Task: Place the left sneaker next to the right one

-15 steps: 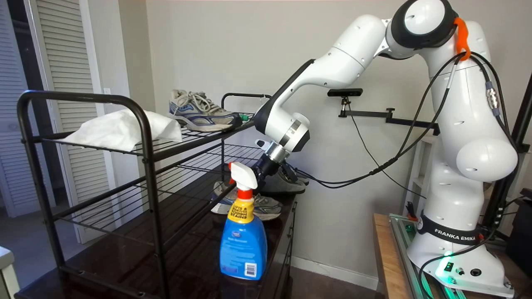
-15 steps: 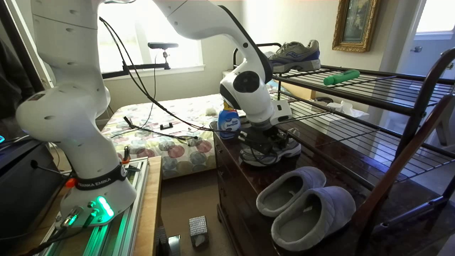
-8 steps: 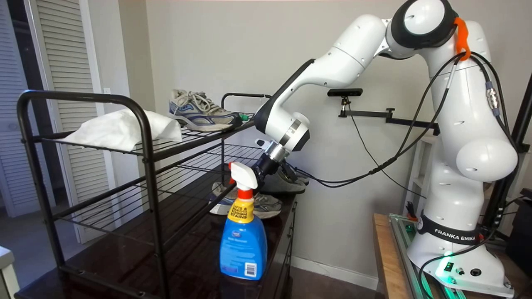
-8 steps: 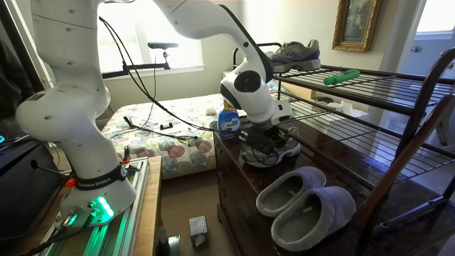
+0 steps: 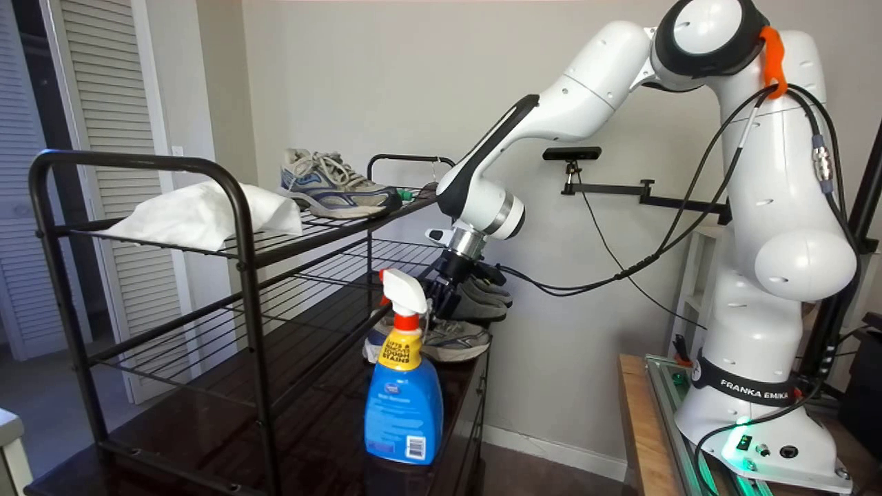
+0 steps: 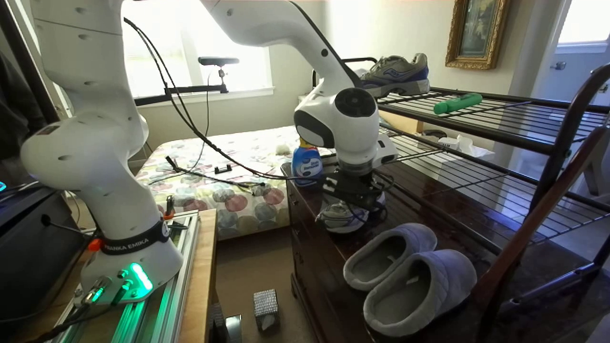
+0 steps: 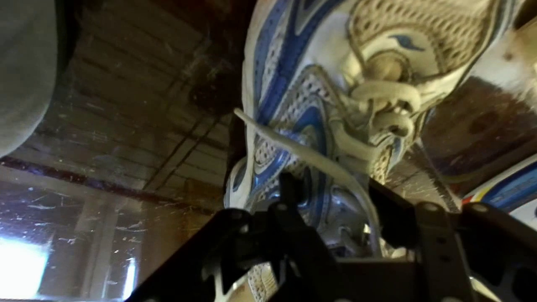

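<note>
Wrist view: low in the frame my jaws squeeze the sneaker (image 7: 331, 96), so I should lift slowly and dodge the blue bottle (image 7: 512, 188), lower right.

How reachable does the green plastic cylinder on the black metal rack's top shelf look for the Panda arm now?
Probably not yet: the black gripper looks shut on the lower white-and-blue mesh sneaker. Nothing visible covers the cylinder, so the way from above seems free after release.

Window (image 6: 205, 40) blown out — wrist view dim, grainy.
</note>
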`<action>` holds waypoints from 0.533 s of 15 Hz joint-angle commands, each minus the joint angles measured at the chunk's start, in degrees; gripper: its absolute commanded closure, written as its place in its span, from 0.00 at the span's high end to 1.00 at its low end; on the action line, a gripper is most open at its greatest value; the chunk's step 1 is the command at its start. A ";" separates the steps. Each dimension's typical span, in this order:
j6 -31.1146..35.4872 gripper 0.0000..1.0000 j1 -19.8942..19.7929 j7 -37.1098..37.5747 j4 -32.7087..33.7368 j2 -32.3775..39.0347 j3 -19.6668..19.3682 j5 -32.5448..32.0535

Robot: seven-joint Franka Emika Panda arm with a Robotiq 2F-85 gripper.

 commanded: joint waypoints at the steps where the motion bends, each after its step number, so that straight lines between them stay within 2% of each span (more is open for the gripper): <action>1: -7.28 0.16 0.09 4.40 -4.91 -3.77 -3.58 -13.58; 4: -13.69 0.16 -0.81 0.44 -4.83 -5.64 -4.49 -20.23; 6: -17.10 0.16 -1.33 -5.06 -3.82 -5.67 -4.13 -20.21; 7: -14.12 0.16 -0.85 -1.29 -3.01 -4.75 -4.26 -18.39; 8: -14.53 0.41 -0.93 -1.83 -3.01 -4.80 -4.30 -18.37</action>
